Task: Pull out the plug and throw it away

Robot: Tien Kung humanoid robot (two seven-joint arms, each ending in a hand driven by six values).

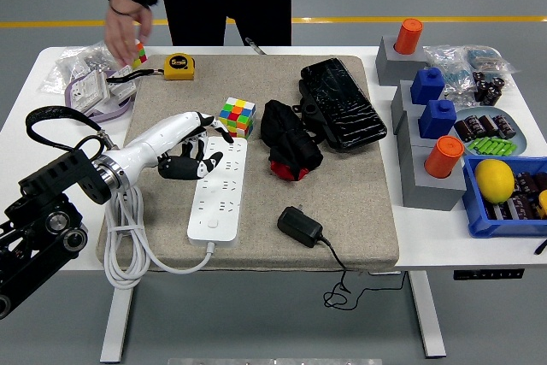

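White plastic catches our eye first: the power strip point(219, 191) lies lengthwise on the beige mat point(359, 203), its thick white cable point(128, 250) looping off the mat's near left corner. We see no plug seated in any of its sockets. The black plug point(299, 224), a blocky adapter, lies on the mat just right of the strip's near end, apart from it, and its thin black cord point(342, 275) trails over the tabletop's point(26, 117) near edge and hangs below.

The robot's left hand point(190, 147) hovers over the far end of the strip with its white-backed fingers point(203, 123) spread loosely (nothing is held in them). The black arm behind it comes in from the lower left corner. We do not see the right arm at all.

Beyond the strip's far end sits a colourful puzzle cube point(238, 115), and beside that a crumpled black cloth point(289, 144) with a bit of red showing at its near edge. A black wrapped case point(342, 102) lies further right on the mat, and a yellow tape measure point(179, 67) rests near the mat's far left corner.

A person in black stands at the far side; the person's hand point(122, 25) reaches down to a second puzzle cube point(137, 55) at the far left of the tabletop. On the right, well apart from the mat, a blue bin point(479, 211) holds a lemon point(494, 180).
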